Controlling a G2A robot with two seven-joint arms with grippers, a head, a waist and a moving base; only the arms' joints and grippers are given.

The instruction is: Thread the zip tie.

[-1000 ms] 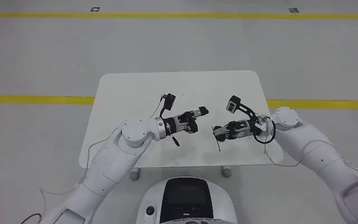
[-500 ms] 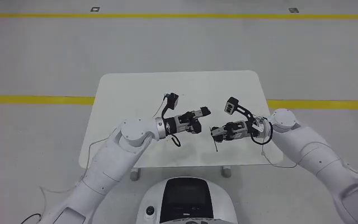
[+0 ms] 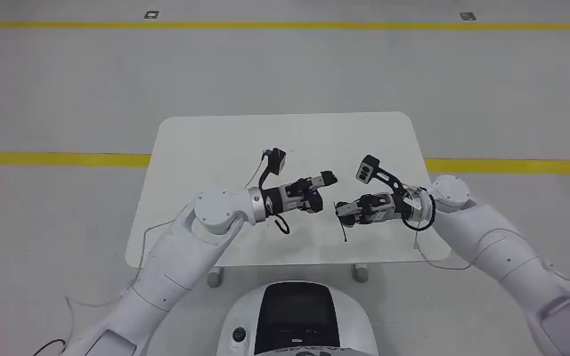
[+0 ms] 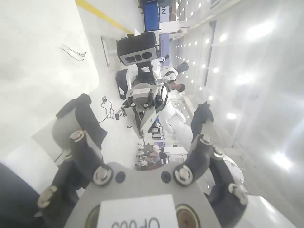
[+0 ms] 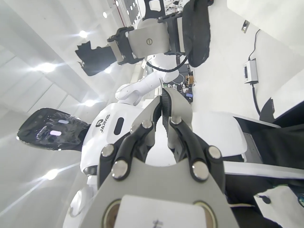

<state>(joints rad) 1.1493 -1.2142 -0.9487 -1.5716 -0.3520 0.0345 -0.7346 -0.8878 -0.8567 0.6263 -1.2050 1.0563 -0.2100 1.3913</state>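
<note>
Pinching a thin black zip tie (image 3: 345,229), the right hand (image 3: 341,211) hovers.

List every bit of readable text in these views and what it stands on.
Left wrist label: upside down, cut by the picture's edge, not readable.
Right wrist label: almost wholly cut off, not readable.
White shell: a brand name, not repeated here.
Blue background sign: a lone letter, rest hidden.

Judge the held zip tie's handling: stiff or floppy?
Likely fairly stiff: the zip tie extends nearly straight from the shut right gripper. Probably very light, being a thin black strip. Held near one end, it may pivot.
</note>
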